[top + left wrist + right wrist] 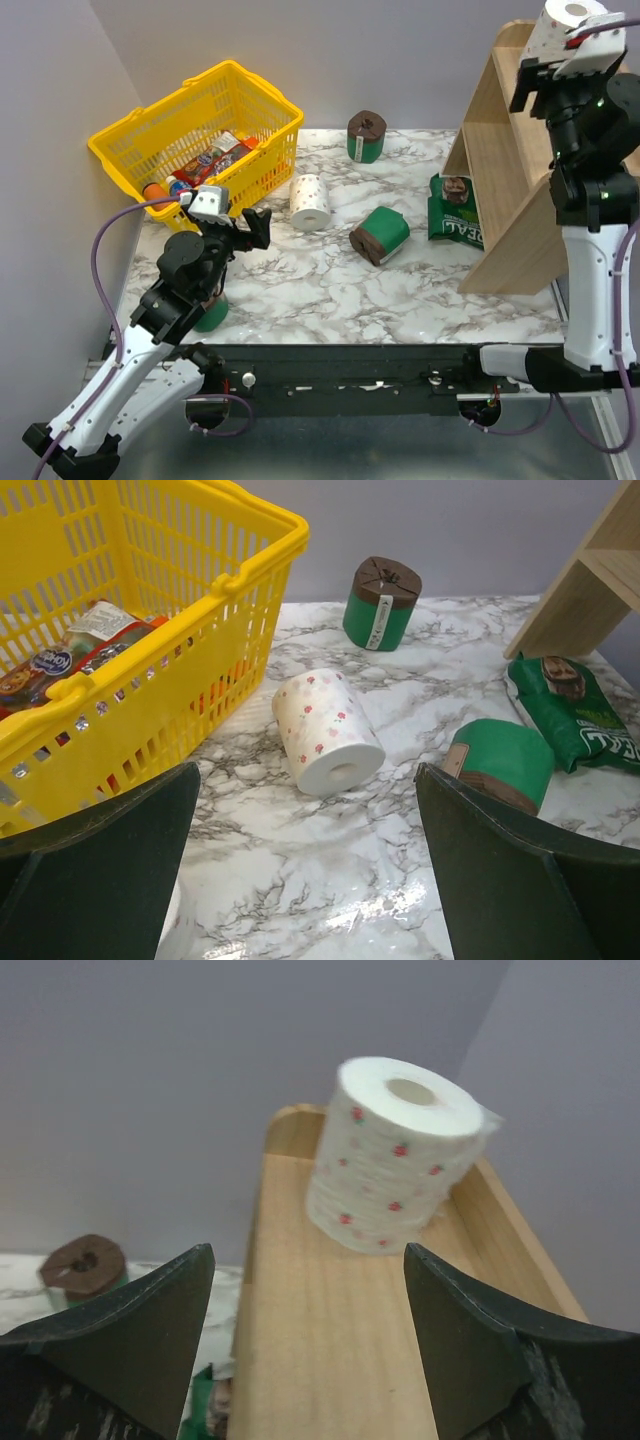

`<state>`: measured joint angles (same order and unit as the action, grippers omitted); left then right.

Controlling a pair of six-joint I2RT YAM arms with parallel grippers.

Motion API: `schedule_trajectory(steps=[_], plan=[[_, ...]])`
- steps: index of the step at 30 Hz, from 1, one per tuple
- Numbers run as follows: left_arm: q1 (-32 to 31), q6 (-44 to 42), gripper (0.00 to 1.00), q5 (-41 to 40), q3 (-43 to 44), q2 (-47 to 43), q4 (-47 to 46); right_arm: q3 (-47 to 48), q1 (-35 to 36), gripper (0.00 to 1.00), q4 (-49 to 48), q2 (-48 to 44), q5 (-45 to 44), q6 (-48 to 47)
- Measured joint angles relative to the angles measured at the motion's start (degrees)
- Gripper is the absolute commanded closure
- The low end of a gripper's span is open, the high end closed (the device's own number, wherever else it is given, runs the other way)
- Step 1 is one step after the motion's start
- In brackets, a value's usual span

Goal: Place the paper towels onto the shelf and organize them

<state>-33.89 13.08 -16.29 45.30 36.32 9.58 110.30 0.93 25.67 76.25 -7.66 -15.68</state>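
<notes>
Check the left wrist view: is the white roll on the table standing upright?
No, the white roll lies on its side, its hollow core showing.

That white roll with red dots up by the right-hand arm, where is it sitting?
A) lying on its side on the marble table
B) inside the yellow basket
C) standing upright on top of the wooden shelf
C: the white dotted roll stands on end, core hole facing up, on the top board of the wooden shelf, just ahead of the right gripper and its spread fingers.
</notes>
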Motion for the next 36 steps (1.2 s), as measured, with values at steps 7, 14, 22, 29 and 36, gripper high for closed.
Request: schedule_trajectory(steps=[7,14,22,29,36], plan=[[0.0,-0.04,0.01,-3.87,0.0,-1.33,0.35,-13.18,23.89,0.16,-4.79,-6.23,-1.79,-6.97],[0.0,-0.04,0.01,-11.28,-0.15,-6.88,0.76,-29.22,43.45,0.16,-14.53,1.84,-11.17,-14.75],[0.59,0.13,0.01,-18.97,-1.79,-11.74,0.72,-36.89,52.65,0.14,-26.86,18.6,-14.21,-23.08],[0.92,0.5,0.01,-19.71,-2.25,-12.13,0.81,-41.53,53.24,0.13,-37.05,27.21,-16.48,-28.48],[0.92,0.9,0.01,-19.69,-2.25,-11.34,0.81,-41.77,53.24,0.13,-44.41,31.74,-17.68,-33.42]])
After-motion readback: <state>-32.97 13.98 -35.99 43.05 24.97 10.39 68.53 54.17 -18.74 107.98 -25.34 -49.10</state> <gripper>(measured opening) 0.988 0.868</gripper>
